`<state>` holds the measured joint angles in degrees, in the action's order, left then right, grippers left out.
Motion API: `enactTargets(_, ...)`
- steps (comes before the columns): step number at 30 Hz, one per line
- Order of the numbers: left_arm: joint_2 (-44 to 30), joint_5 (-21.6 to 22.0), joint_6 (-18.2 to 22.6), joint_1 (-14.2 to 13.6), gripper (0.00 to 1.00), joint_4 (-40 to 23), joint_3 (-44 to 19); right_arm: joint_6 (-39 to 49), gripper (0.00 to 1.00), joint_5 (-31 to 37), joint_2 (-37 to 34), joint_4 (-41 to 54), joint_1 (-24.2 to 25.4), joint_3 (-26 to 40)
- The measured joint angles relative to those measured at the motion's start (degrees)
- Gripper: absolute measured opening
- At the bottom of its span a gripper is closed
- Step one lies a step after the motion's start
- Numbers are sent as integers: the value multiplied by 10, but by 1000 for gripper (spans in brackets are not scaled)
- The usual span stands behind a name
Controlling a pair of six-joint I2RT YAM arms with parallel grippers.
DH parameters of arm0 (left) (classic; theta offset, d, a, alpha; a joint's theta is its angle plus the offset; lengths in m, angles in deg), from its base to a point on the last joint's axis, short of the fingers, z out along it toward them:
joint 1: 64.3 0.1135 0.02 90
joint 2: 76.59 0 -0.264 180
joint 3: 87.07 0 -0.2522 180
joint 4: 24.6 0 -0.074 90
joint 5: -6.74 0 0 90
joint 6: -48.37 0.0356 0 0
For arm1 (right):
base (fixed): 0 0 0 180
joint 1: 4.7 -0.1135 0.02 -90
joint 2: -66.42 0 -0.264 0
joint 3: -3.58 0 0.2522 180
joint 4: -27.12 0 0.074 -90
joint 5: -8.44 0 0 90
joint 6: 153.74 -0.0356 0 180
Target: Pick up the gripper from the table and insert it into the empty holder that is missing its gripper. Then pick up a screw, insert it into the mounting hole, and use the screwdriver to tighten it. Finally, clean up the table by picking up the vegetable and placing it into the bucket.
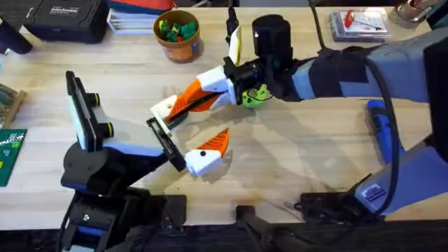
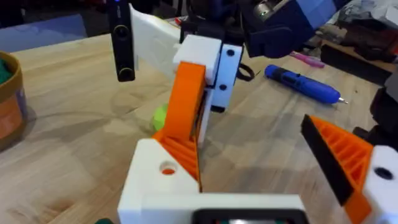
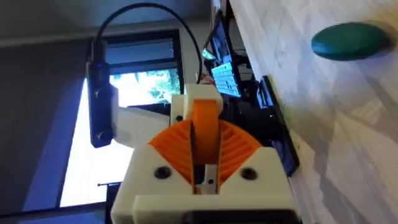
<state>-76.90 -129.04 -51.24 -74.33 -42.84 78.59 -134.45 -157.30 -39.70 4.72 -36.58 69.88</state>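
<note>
Right gripper [image 1: 203, 92] clamped on wedge [image 2: 186, 106], pressing it down onto holder [image 2: 155, 183]. Left gripper [image 1: 192, 124] spread wide, likely presenting holder steady for insertion. Screwdriver [image 1: 378, 122] parked aside.

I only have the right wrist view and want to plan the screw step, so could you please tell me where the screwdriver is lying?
Observer: The screwdriver lies on the table on the right side, partly under the right arm.
Operator: Thank you. Is the left hand open at the moment?
Observer: Yes, its fingers stand wide apart.
</note>
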Motion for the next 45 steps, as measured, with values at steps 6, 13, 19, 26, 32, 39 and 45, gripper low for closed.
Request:
enactTargets(6, 0, -14, 6, -3, 985, -1, -1, 0, 215, 1, 0, -10, -8, 0)
enactTargets(13, 0, -16, 6, -3, 987, -1, -1, 0, 275, -2, 0, -11, -9, 0)
enactTargets(19, 0, -27, 6, -5, 987, -3, -1, 0, 361, -1, 0, -11, -10, 0)
enactTargets(26, 0, -38, 6, -7, 987, -3, -1, 1, 627, 4, 0, -12, -11, 0)
enactTargets(32, 0, -40, 6, -7, 986, -3, -1, 14, 991, 23, 0, -12, -1, 0)
enactTargets(39, 0, -41, 6, -7, 986, -3, -1, 79, 993, 93, 0, -11, 45, 2)
enactTargets(45, 0, -42, 6, -7, 985, -4, -1, 164, 993, 154, 3, 70, 108, 58)
